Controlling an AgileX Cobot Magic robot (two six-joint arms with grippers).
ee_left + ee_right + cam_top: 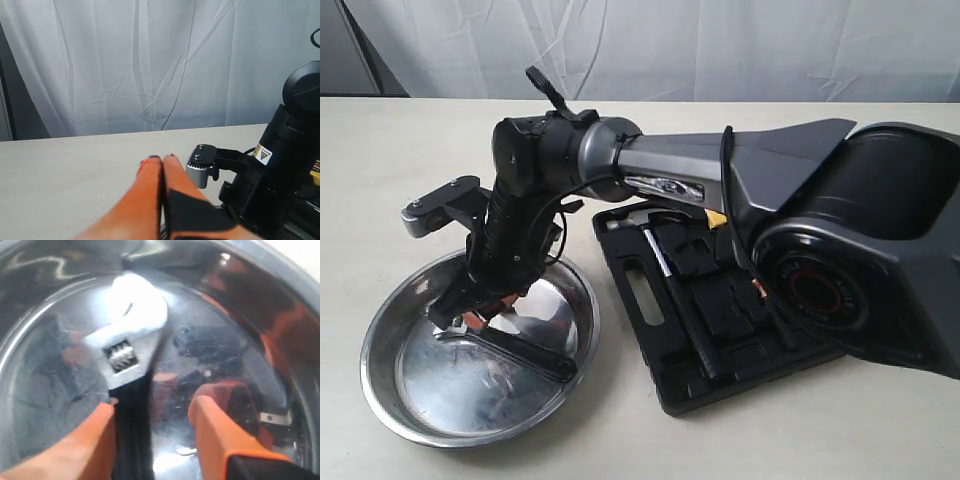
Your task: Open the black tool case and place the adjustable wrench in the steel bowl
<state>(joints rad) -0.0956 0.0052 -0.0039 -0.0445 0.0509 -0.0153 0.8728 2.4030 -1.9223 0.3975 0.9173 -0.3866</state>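
The adjustable wrench [525, 352] lies inside the steel bowl [380, 390] at the front left, black handle toward the case, silver head under the gripper. My right gripper [480, 315] reaches across into the bowl and stands open. In the right wrist view the wrench [127, 347] has its handle against one orange finger [95, 435], while the other finger [215, 430] stands apart over the bowl's shiny floor [250, 290]. The black tool case [630, 300] lies open to the right of the bowl. My left gripper [162, 159] is shut on nothing above the table.
A long black-handled hammer [682, 305] rests in the open case. The right arm's bulky body [880, 240] covers the case's right side. In the left wrist view the right arm's silver camera mount [200, 167] is close by. A white curtain hangs behind the table.
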